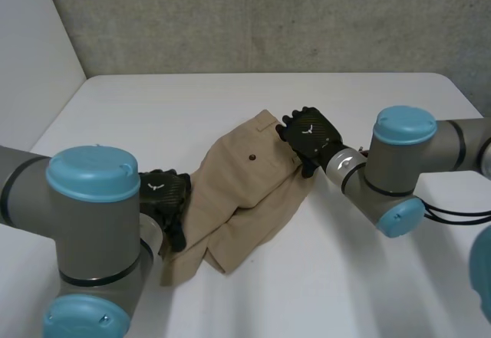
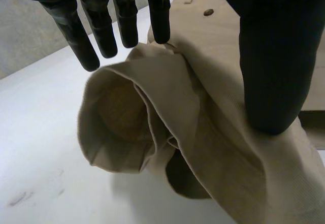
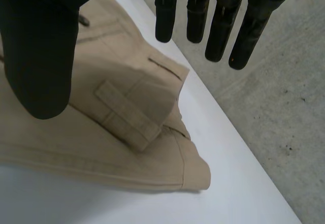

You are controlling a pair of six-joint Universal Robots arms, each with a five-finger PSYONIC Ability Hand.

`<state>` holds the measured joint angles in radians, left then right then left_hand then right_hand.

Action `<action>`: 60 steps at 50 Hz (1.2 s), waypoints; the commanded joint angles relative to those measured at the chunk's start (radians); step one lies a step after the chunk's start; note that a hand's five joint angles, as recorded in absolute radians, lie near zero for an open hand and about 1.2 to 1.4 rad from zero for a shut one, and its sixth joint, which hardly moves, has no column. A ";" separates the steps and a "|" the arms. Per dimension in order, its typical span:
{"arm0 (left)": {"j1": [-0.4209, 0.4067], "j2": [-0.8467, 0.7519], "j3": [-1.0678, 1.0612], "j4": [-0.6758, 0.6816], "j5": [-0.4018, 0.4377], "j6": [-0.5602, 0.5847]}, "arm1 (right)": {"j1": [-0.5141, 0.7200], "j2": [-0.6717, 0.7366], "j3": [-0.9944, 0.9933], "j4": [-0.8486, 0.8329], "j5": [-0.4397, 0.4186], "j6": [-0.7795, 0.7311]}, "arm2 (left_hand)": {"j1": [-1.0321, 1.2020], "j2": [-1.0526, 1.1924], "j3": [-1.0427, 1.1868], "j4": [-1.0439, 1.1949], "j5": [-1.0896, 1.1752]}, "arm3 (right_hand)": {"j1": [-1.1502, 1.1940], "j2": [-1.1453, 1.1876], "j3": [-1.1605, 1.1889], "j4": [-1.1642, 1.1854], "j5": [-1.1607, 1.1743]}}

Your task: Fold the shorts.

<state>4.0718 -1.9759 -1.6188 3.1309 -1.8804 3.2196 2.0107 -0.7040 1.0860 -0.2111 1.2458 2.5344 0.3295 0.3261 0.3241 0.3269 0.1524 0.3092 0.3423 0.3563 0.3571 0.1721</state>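
- My left hand [image 1: 165, 200] is spread wide. In its wrist view the fingers [image 2: 127, 26] run straight and stand well apart from the thumb, and nothing is pinched between them.
- The rumpled open leg end [image 2: 122, 117] of the tan cotton shorts [image 1: 245, 192] lies under that palm. The hem is rolled so I can see into the leg. The thumb tip is over the cloth, but I cannot tell if it presses on it.
- My right hand [image 1: 311, 135] is also spread wide, with straight fingers [image 3: 195, 18] held apart from the thumb and no cloth between them.
- Below that hand I see the waistband corner with a flat belt loop [image 3: 127, 113]. The corner lies flat on the white desk [image 1: 153, 116].
- In the head view the right hand is at the waistband end, on the shorts' far right corner. The left hand is at the near leg ends, against the left edge of the cloth.
- The shorts lie near the middle of the desk with their long axis on a diagonal. The waist points away from me and to the right, and the legs point toward me and to the left.
- A small dark button [image 1: 252, 156] sits on the upper part, nearer the waist.
- The near leg ends are creased and partly folded over each other.
- A grey concrete wall [image 1: 268, 16] stands beyond the desk's far edge.
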 commanded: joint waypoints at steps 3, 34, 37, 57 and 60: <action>0.001 -0.078 0.048 0.037 0.001 0.000 | -0.001 0.103 -0.081 -0.074 0.015 -0.003 | 0.342 0.345 0.347 0.344 0.344 | 0.310 0.277 0.263 0.262 0.272; -0.001 0.008 0.120 0.043 0.006 0.005 | -0.001 0.161 -0.149 -0.088 -0.008 0.012 | 1.067 1.070 1.072 1.069 1.069 | 0.386 0.353 0.339 0.338 0.349; 0.001 0.012 0.120 0.043 0.006 0.006 | -0.001 0.179 -0.161 -0.088 -0.008 0.012 | 1.067 1.070 1.072 1.069 1.069 | 0.386 0.353 0.339 0.338 0.349; 0.013 0.091 0.206 0.044 0.007 0.006 | -0.001 -0.014 -0.109 -0.099 0.070 0.029 | 1.067 1.070 1.072 1.069 1.069 | 1.087 1.054 1.040 1.039 1.050; 0.016 0.112 0.246 0.044 0.007 0.006 | -0.010 -0.141 -0.052 -0.091 0.092 0.062 | 1.067 1.070 1.072 1.069 1.069 | 1.087 1.054 1.040 1.039 1.050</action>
<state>4.0828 -1.9041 -1.4391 3.1765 -1.8737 3.2254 2.0097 -0.6380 0.9335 -0.3093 1.2939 2.5548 1.0741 1.1808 1.1680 1.1945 0.9620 0.9272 1.1706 1.1766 1.1868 0.9544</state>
